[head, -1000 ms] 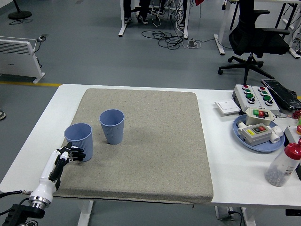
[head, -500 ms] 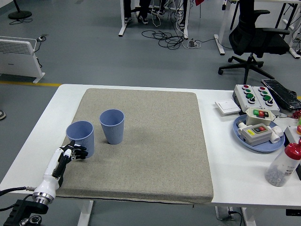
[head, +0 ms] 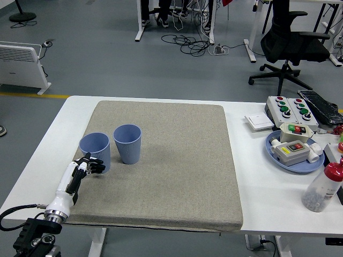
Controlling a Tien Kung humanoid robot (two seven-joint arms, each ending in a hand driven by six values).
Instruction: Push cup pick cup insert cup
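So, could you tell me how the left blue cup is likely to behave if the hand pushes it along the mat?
The left blue cup looks empty and thin-walled, so probably light. It is tall and narrow-based, and a high push could tip it. The mat looks textured, so it may drag.

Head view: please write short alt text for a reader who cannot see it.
The robot's left hand touches the side of a blue cup standing upright beside a second blue cup on a grey mat. Button boxes sit far right.

Grey floor (head: 107,48) with a yellow line (head: 32,95) at left; a white heater (head: 21,64) beside it; a black office chair (head: 292,45) at right — tangled cables (head: 193,45) lie between desk legs
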